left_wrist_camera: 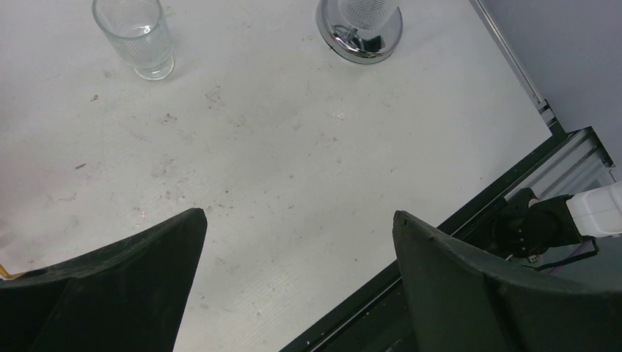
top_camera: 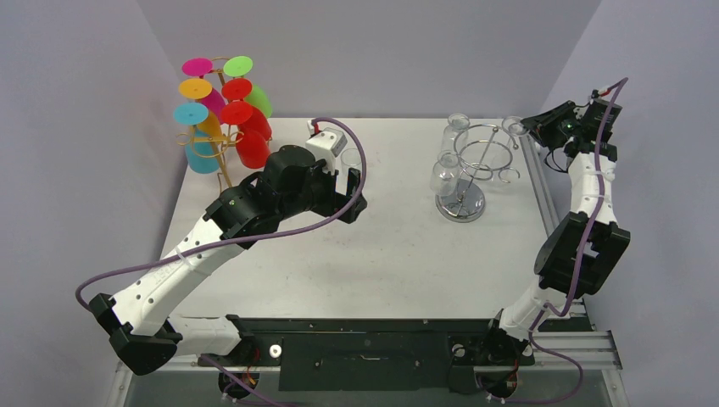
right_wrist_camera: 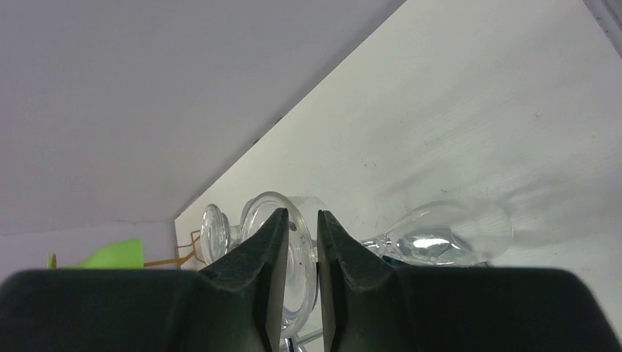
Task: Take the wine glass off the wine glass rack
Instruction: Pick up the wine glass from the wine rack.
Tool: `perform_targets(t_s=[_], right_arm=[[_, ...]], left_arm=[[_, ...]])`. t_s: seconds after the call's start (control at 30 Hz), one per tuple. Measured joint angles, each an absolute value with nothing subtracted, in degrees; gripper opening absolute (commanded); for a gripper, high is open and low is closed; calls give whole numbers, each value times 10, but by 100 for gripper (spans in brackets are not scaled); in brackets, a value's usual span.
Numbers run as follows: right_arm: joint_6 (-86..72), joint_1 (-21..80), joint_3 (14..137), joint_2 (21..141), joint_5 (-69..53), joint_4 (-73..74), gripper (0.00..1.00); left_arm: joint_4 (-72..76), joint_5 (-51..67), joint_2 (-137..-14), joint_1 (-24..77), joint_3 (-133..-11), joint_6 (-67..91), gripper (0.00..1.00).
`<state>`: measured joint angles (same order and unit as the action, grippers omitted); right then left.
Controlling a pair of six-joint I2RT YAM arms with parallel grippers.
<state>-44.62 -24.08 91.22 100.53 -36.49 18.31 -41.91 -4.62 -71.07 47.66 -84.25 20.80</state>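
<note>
Right, the wine glass (top_camera: 514, 127) hangs at the far right of the rack (top_camera: 462, 206). It is thin, slick and breakable, so I'd take it by the stem. Only the right wrist view shows my right claw (right_wrist_camera: 301, 216) narrow about the rim of the glass's foot; whether it grips, I cannot tell. My left claw (left_wrist_camera: 299, 216) gapes wide, empty.

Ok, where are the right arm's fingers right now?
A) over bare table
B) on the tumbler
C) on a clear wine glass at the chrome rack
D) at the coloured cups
C: the right wrist view shows the fingers pinched on a clear wine glass at the chrome rack.
</note>
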Motion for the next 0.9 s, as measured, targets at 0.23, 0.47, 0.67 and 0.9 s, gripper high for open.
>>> perform_targets(t_s=[0.23, 0.47, 0.67, 0.9], right_arm=[[-448, -241, 912, 1001, -365, 175, 5], [-448, -244, 909, 988, -364, 176, 2], [-456, -247, 892, 979, -362, 167, 0], [-481, -252, 864, 969, -362, 128, 0]], left_arm=[[-419, -46, -711, 477, -842, 208, 96], [-419, -44, -711, 477, -842, 208, 96], [-419, -44, -711, 477, -842, 208, 96], [-419, -44, -711, 477, -842, 208, 96]])
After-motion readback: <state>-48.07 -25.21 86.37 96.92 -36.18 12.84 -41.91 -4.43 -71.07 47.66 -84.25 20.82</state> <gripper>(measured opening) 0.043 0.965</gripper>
